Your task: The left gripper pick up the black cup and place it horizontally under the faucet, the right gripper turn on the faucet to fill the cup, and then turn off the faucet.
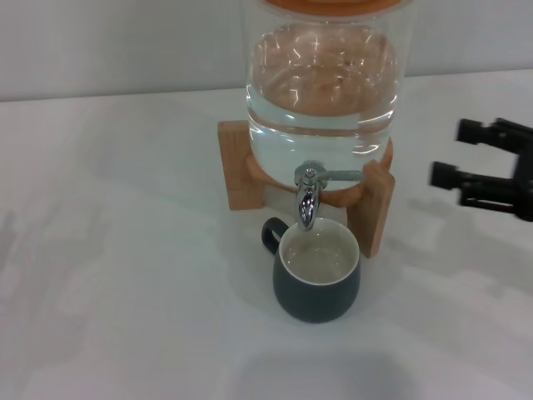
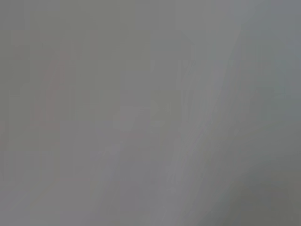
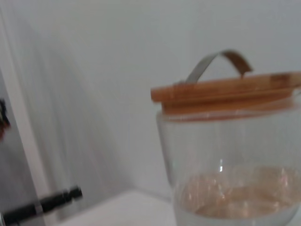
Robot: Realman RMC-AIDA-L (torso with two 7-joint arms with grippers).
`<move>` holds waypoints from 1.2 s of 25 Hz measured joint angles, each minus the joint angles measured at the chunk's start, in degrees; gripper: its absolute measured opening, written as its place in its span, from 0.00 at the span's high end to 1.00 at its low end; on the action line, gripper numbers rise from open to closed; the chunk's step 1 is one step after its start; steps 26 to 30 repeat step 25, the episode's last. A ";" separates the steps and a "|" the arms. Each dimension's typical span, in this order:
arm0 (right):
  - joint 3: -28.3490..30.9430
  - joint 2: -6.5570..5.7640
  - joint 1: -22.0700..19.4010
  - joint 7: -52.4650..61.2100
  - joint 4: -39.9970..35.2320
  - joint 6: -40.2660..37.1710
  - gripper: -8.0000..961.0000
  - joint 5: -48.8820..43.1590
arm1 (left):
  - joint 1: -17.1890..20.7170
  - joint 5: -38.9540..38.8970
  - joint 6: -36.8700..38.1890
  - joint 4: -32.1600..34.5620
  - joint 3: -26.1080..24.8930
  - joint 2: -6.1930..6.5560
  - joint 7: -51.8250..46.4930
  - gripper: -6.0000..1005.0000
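Observation:
The black cup [image 1: 317,287] stands upright on the white table, its cream inside facing up and its small handle [image 1: 271,233] turned toward the back left. Directly above its mouth is the chrome faucet [image 1: 307,198], whose thin lever [image 1: 340,175] points toward the right. My right gripper [image 1: 454,152] hovers open at the right edge of the head view, level with the lever and well clear of it, holding nothing. The left gripper is out of view; the left wrist view shows only plain grey.
The glass dispenser [image 1: 325,83] holds water and rests on a wooden stand [image 1: 379,204] behind the cup. In the right wrist view I see the dispenser's wooden lid [image 3: 225,92] with a metal handle [image 3: 218,61]. A white wall runs behind the table.

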 joint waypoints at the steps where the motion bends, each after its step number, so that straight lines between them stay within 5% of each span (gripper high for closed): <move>1: 2.18 0.00 0.27 -1.88 2.69 2.54 0.11 1.65 | -0.01 -0.25 0.00 -0.09 0.00 0.00 0.42 0.41; 10: 19.52 0.02 4.22 -23.70 32.37 17.66 0.11 6.17 | 0.69 -3.07 -0.05 -0.26 0.00 0.04 3.18 0.41; 17: 31.83 -0.04 5.88 -47.20 58.99 21.46 0.11 9.80 | 1.83 -5.76 -0.24 -0.30 0.00 0.05 5.08 0.41; 24: 35.16 -0.06 5.94 -58.06 70.22 21.78 0.11 11.44 | 2.39 -8.21 -1.15 -1.08 0.00 -0.09 6.83 0.41; 30: 35.33 -0.07 5.94 -58.96 71.12 21.78 0.11 11.49 | 2.46 -8.66 -1.39 -1.24 0.00 -0.11 6.88 0.41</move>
